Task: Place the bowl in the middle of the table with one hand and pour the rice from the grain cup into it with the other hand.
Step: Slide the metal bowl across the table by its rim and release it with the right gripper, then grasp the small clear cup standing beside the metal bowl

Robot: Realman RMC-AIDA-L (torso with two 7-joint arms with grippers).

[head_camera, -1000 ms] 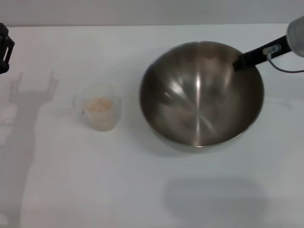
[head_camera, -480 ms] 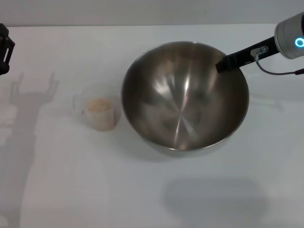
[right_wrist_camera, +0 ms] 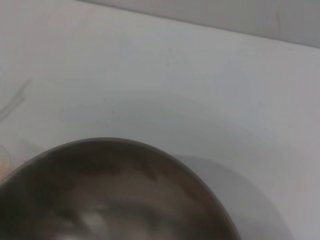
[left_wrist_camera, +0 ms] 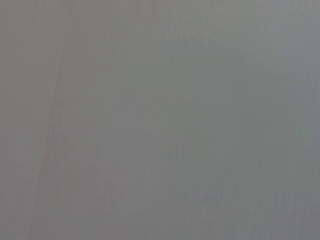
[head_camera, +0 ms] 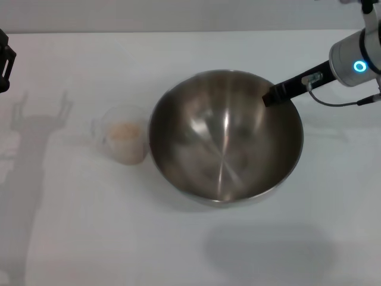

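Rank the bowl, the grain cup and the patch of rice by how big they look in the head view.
1. The bowl, widest by far.
2. The grain cup, much smaller.
3. The rice, smallest, lying inside the cup.

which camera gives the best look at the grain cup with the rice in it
The head view. There the grain cup stands whole on the table, just left of the bowl, with the rice visible inside. The right wrist view shows mostly bowl and table, no clear cup, and the left wrist view only blank grey.
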